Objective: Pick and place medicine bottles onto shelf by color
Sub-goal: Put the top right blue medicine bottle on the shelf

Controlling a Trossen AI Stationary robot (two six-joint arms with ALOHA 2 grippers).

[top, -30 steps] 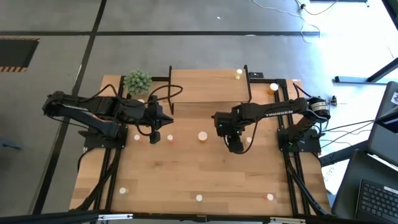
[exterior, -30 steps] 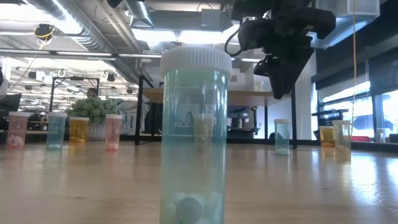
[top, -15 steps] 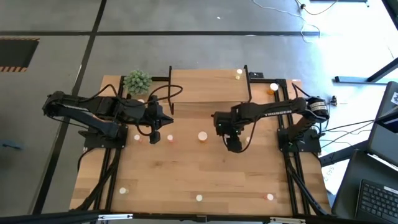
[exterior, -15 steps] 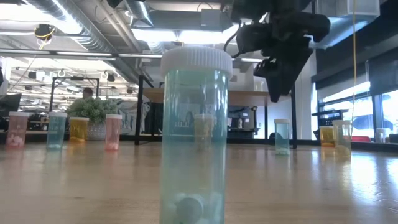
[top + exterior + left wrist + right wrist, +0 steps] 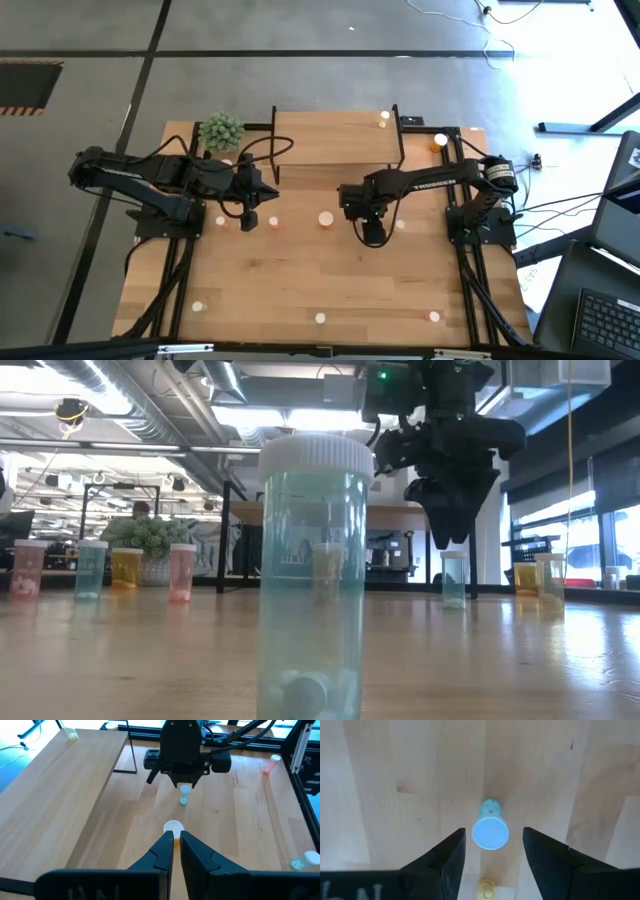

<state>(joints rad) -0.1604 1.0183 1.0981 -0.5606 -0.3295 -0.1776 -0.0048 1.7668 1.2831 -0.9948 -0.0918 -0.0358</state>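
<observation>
Since a second ago the right pincer (image 5: 492, 857) has come down slightly, jaws wide, over a pale blue-green bottle (image 5: 490, 827) standing mid-table. Left pincer (image 5: 174, 851) waits shut. Most bottles remain scattered off the shelf (image 5: 330, 135).

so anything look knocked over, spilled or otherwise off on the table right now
Nothing stands out. The bottles in view stand upright and capped, none spilled. The right gripper hangs open above a pale green bottle.

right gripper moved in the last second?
Yes. In the low view the right gripper has come down slightly; its open fingers now straddle a pale teal bottle.
</observation>
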